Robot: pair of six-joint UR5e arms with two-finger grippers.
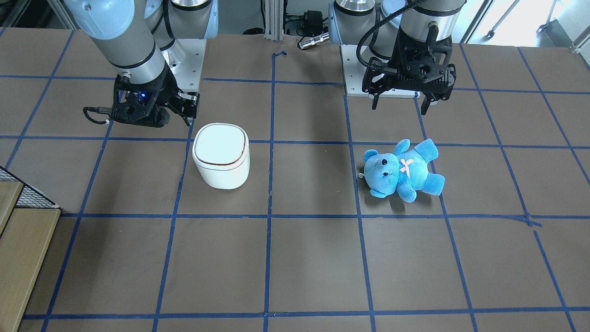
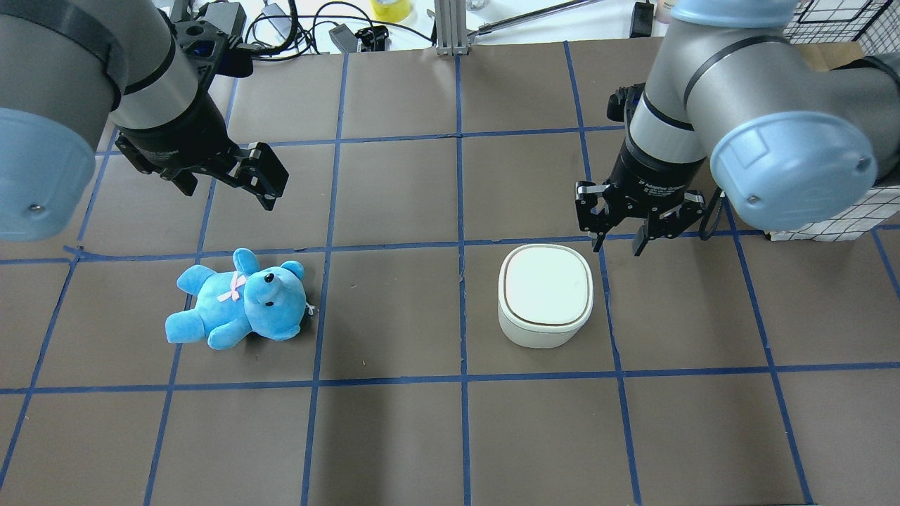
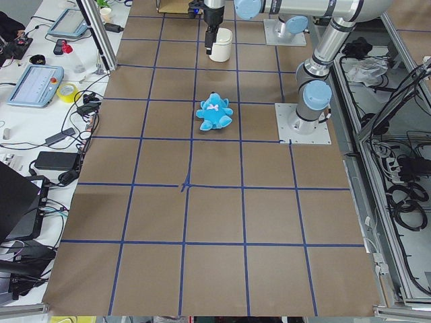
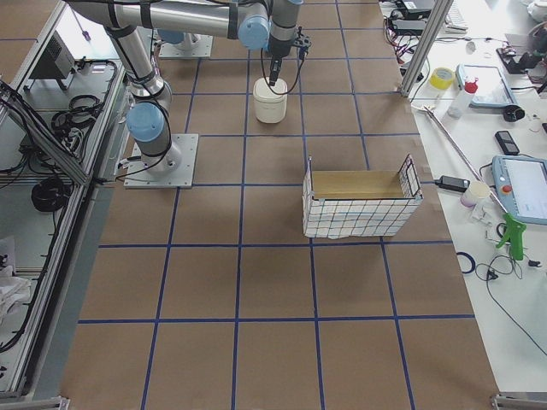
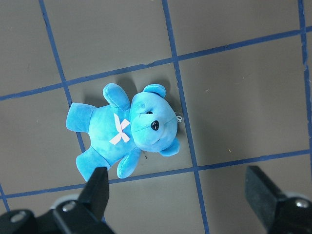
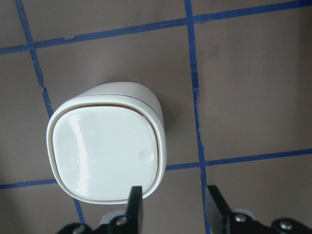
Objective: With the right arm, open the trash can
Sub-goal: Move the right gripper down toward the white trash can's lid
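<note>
The white trash can (image 1: 221,156) stands on the table with its lid shut flat. It also shows in the overhead view (image 2: 545,294) and the right wrist view (image 6: 107,153). My right gripper (image 2: 619,242) hangs open and empty just above and beside the can's corner on my right, not touching it. Its blue light shows in the front-facing view (image 1: 184,110). In the right wrist view the gripper (image 6: 175,207) sits past the lid's edge. My left gripper (image 2: 228,184) is wide open and empty, high over the blue teddy (image 2: 239,299).
The blue teddy (image 1: 402,169) lies on its back to my left of the can, also in the left wrist view (image 5: 124,129). A wire-mesh basket (image 4: 359,205) stands at my far right. Blue tape lines grid the brown table.
</note>
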